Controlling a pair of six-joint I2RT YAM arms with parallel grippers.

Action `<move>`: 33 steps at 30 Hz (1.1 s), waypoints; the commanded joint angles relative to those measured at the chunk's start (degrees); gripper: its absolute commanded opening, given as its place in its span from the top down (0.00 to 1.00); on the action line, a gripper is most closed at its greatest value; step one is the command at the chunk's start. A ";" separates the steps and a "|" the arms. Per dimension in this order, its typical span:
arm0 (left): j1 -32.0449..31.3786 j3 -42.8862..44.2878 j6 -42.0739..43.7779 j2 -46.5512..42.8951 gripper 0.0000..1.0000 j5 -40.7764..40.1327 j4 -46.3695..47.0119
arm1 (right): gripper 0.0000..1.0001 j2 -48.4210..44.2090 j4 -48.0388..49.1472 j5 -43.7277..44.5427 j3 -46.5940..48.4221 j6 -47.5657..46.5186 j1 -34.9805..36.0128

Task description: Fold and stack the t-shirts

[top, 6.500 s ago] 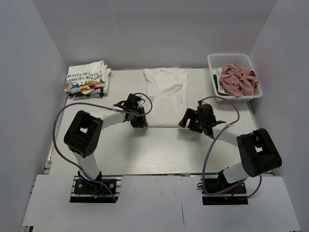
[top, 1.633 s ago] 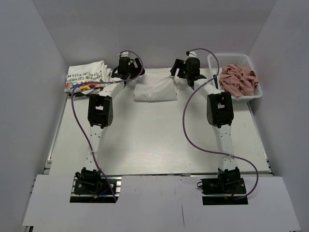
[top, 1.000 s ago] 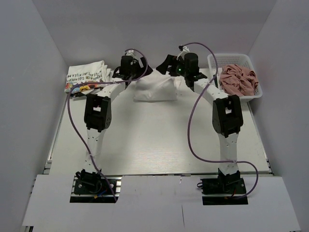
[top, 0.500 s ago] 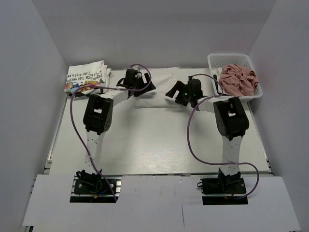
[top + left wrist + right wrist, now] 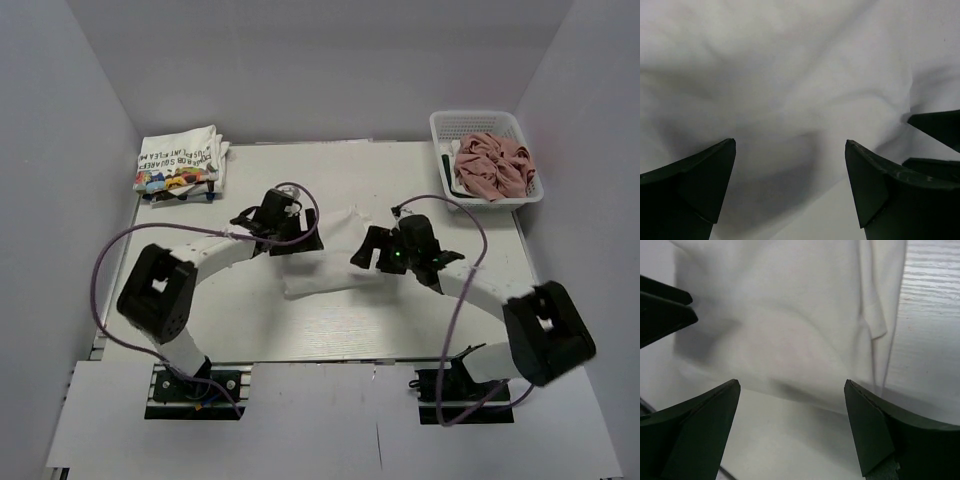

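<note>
A folded white t-shirt (image 5: 325, 272) lies rumpled on the middle of the table. My left gripper (image 5: 283, 236) hangs over its left end, and my right gripper (image 5: 376, 250) over its right end. Both are open with nothing between the fingers. In the left wrist view the white cloth (image 5: 790, 75) fills the frame past my left gripper (image 5: 790, 165). The right wrist view shows the t-shirt (image 5: 785, 310), its sleeve hem (image 5: 875, 315) and my right gripper (image 5: 792, 407). Folded t-shirts (image 5: 180, 165) are stacked at the back left. A pink t-shirt (image 5: 492, 165) sits bunched in the basket.
The white mesh basket (image 5: 478, 122) stands at the back right corner. White walls close in the table (image 5: 250, 320) on three sides. Purple cables loop from both arms. The other arm's dark fingers (image 5: 940, 127) show at the right edge of the left wrist view.
Both arms have drawn back from the far edge toward the middle of the table. The white t-shirt has come nearer with them and now lies mid-table. The left gripper has opened, and the right one stays open.
</note>
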 commanded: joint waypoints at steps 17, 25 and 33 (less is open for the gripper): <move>4.92 11.11 -5.20 0.73 0.26 -21.29 -16.91 | 0.13 15.45 -1.94 10.92 25.59 -14.41 0.60; 6.07 14.37 -4.14 8.28 0.78 -17.16 -15.06 | 0.21 28.71 -3.26 11.98 36.04 -15.99 0.25; 6.59 14.90 -2.04 6.73 1.00 -14.52 -12.27 | 0.96 28.39 -1.42 10.57 35.72 -15.64 0.07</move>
